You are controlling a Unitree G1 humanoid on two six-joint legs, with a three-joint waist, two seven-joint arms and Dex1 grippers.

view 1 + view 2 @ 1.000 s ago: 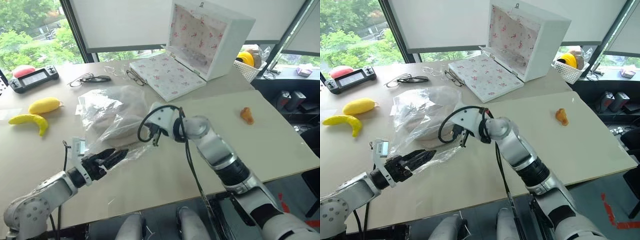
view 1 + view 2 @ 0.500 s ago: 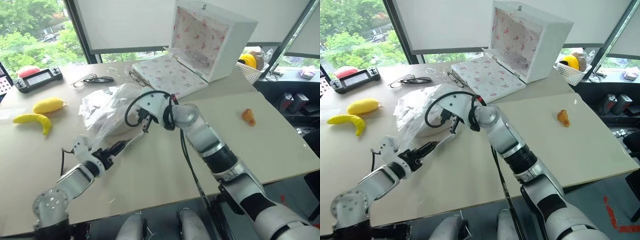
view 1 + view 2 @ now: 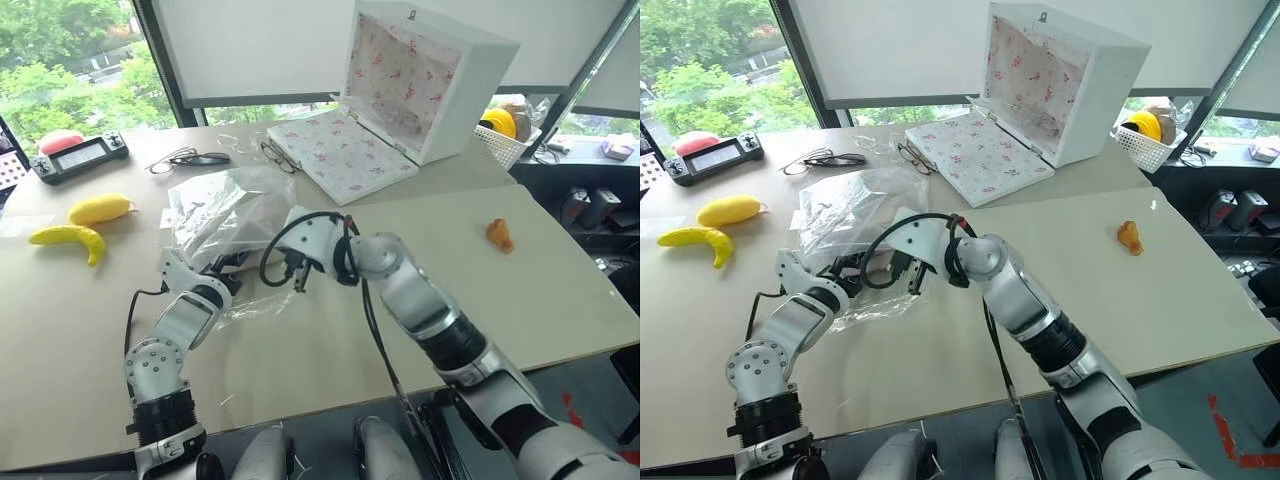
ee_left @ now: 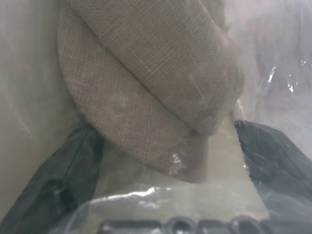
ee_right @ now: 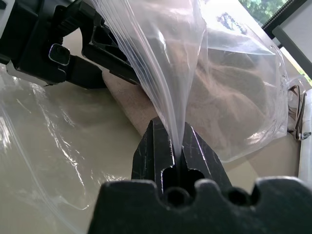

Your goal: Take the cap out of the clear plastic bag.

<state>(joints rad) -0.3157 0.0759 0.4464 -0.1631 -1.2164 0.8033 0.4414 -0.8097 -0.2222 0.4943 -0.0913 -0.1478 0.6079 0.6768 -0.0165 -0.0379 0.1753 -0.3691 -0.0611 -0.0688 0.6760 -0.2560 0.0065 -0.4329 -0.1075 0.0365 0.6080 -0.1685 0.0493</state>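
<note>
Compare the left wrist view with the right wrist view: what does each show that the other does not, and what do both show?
Left wrist view alone: the cap's woven brim edge lying between the open left gripper's own fingers. Right wrist view alone: the right gripper shut on a pinched fold of the clear plastic bag, plus the table and glasses behind. Both: the cap, the bag's film, and the left gripper reaching the cap.
</note>
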